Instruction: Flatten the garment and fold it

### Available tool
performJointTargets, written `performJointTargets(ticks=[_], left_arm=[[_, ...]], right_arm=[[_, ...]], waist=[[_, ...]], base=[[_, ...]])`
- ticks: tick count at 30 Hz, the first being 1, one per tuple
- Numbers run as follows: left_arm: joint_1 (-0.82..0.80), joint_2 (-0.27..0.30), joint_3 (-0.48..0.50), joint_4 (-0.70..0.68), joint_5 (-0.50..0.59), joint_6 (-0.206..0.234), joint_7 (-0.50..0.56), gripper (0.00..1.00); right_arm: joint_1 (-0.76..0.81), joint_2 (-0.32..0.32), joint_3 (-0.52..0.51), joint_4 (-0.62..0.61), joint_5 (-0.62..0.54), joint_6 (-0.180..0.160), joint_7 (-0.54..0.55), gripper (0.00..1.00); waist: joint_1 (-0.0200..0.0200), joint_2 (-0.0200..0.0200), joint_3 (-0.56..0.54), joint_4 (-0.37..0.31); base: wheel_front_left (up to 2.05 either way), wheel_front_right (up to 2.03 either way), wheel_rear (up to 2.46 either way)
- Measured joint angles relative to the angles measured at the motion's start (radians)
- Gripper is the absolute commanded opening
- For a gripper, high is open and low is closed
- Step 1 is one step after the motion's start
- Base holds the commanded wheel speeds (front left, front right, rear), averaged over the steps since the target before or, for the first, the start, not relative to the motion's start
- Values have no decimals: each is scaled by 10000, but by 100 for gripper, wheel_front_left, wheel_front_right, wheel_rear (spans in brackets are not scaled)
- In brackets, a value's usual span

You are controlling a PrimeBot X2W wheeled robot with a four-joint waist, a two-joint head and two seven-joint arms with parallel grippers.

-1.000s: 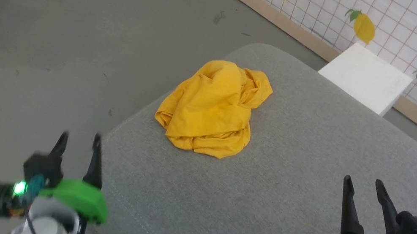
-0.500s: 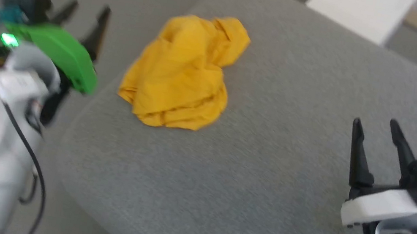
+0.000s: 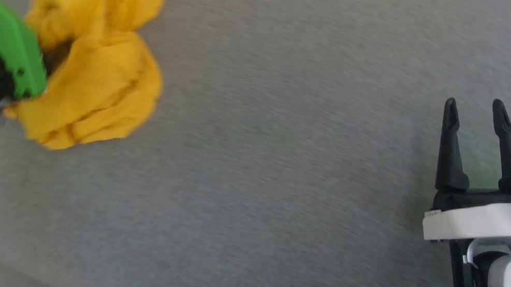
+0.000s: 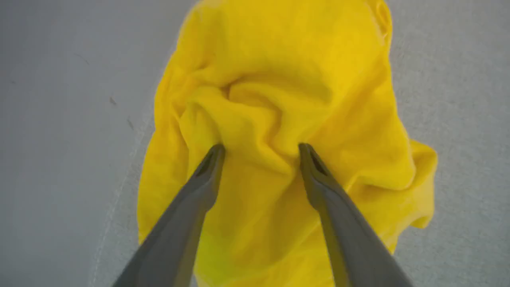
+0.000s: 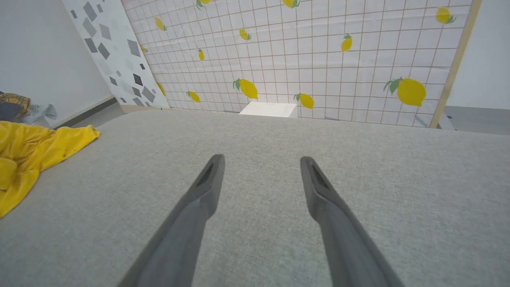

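The garment [image 3: 97, 57] is a crumpled mustard-yellow heap at the left of the grey padded surface [image 3: 282, 169]; its print is hidden in the folds. In the left wrist view my left gripper [image 4: 261, 149] hangs open right over the garment [image 4: 279, 99], its two fingertips at a raised fold in the middle of the heap. In the head view that arm's green wrist cover [image 3: 1, 35] overlaps the heap's left side and hides the fingers. My right gripper [image 3: 474, 111] stands open far to the right, nothing between its fingers. The right wrist view catches the garment [image 5: 36, 151] at its left edge.
The grey padded surface's left edge runs just beside the garment, with grey floor [image 4: 59, 119] beyond it. Behind the surface stands a tiled wall panel with lemon prints [image 5: 318, 59] and a white box [image 5: 269, 109]. A bundle of other cloth [image 5: 16, 105] lies far left.
The head camera has tilted down and swung, so the whole picture shifted. My left arm has reached forward from beside the surface's edge to over the garment. Both grippers stayed open.
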Motion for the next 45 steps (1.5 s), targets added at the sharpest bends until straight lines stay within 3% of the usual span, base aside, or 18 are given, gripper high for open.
performJointTargets(ticks=[5, 6, 7, 8, 11, 19, 25, 32, 40, 45], left_arm=[[1073, 407, 359, -245, -420, 732, 1225, 100], [1198, 560, 428, -385, -472, 888, 1457, 86], [1314, 725, 472, -535, -495, 991, 1622, 38], [1406, 832, 525, -660, -499, 1026, 1687, 0], [1696, 1089, 550, -1127, -207, 1030, 1060, 0], [1852, 1118, 56, -1419, 1685, 550, -2890, 0], [1115, 725, -410, -1799, 2566, 499, -5191, 0], [34, -589, -1281, -2038, 3091, 462, -6683, 0], [-1133, -2800, -2309, -1277, 2903, 430, -7336, 0], [-1181, -3816, -3087, -265, 2472, -61, -7346, 0]], right_arm=[[17, -6, -173, 399, 176, 0, -282, 100], [18, -4, -215, 468, 224, 0, -328, 100], [24, -4, -263, 566, 253, 0, -385, 100], [28, -4, -313, 644, 288, 0, -424, 100], [129, -8, -479, 905, 380, 0, -541, 100], [1001, -8, -819, 1394, 612, 0, -652, 100], [1766, -6, -1035, 1448, 667, 0, -623, 100], [2629, -8, -1365, 1114, 677, 0, -251, 100], [3093, -8, -1442, 512, 677, 0, 196, 100], [3161, -10, -1325, 257, 677, 0, 387, 100]], waist=[[-1, 1, 400, -929], [-2, 1, 451, -1110], [-2, 1, 489, -1285], [-2, 1, 503, -1413], [-2, 0, 395, -1747], [-2, 0, -759, -2210], [-3, 0, -2102, -2356], [-4, 0, -3600, -2729], [-4, 1, -4474, -3775], [-4, 1, -4713, -4504]], base=[[0, 0, 0], [0, 0, 0], [0, 0, 0], [0, 0, 0], [0, 0, 0], [0, 0, 0], [0, 0, 0], [0, 0, 0], [0, 0, 0], [0, 0, 0]])
